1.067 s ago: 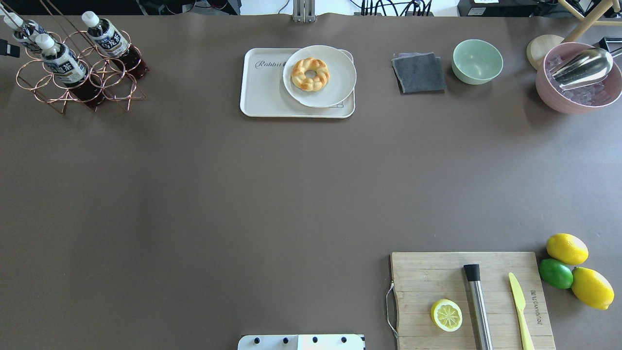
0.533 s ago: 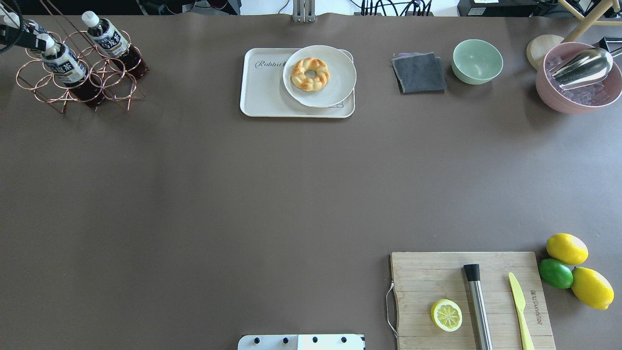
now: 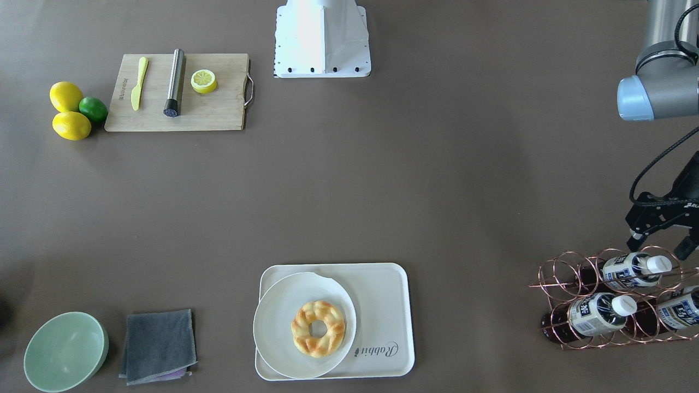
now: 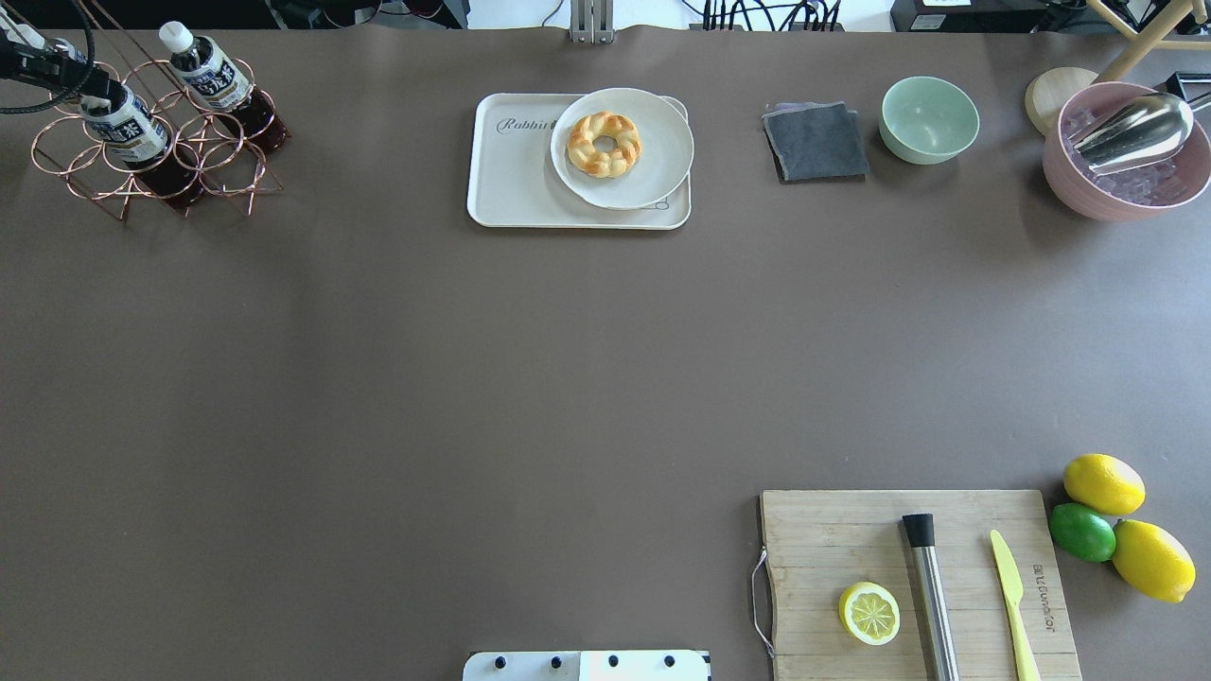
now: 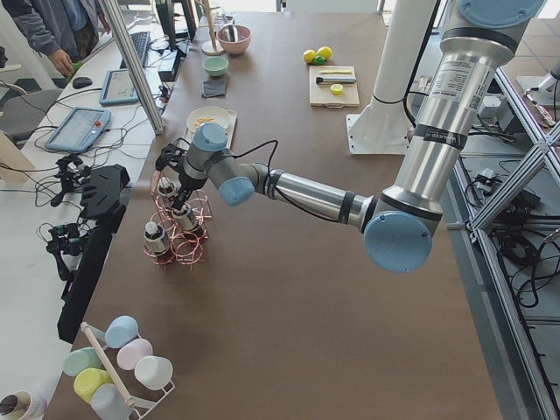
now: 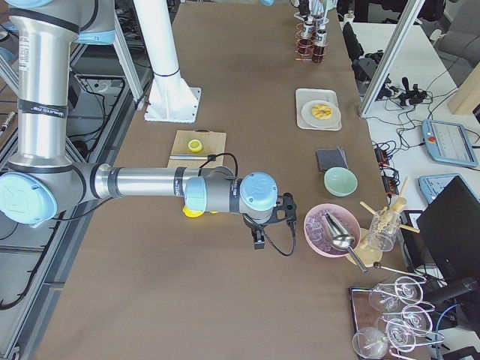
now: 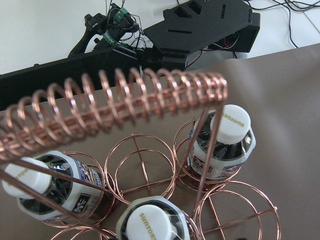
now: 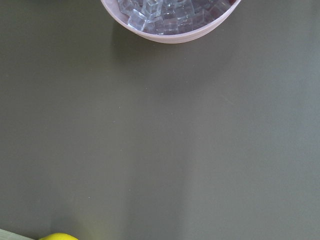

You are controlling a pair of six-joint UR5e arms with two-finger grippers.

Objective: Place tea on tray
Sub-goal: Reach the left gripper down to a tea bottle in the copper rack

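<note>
Three tea bottles stand in a copper wire rack (image 4: 156, 170) at the far left corner. One tea bottle (image 4: 206, 74) stands at the rack's right, one (image 4: 123, 130) in the middle, and one is mostly hidden behind my left gripper. My left gripper (image 3: 658, 245) is open and hovers just beside the cap of a racked bottle (image 3: 628, 270), holding nothing. The left wrist view shows white caps (image 7: 230, 122) close below. The cream tray (image 4: 516, 184) lies at the far centre and bears a round plate (image 4: 653, 165) with a donut. My right gripper (image 6: 259, 240) shows only in the exterior right view; it is open.
A grey cloth (image 4: 816, 142), a green bowl (image 4: 929, 118) and a pink bowl of ice (image 4: 1126, 180) with a metal scoop sit at the far right. A wooden cutting board (image 4: 823, 539) with a lemon half, muddler and knife lies near right, beside lemons and a lime (image 4: 1083, 532).
My left gripper has come in from the left edge toward the rack and now sits over the bottle caps. Nothing else has moved.
</note>
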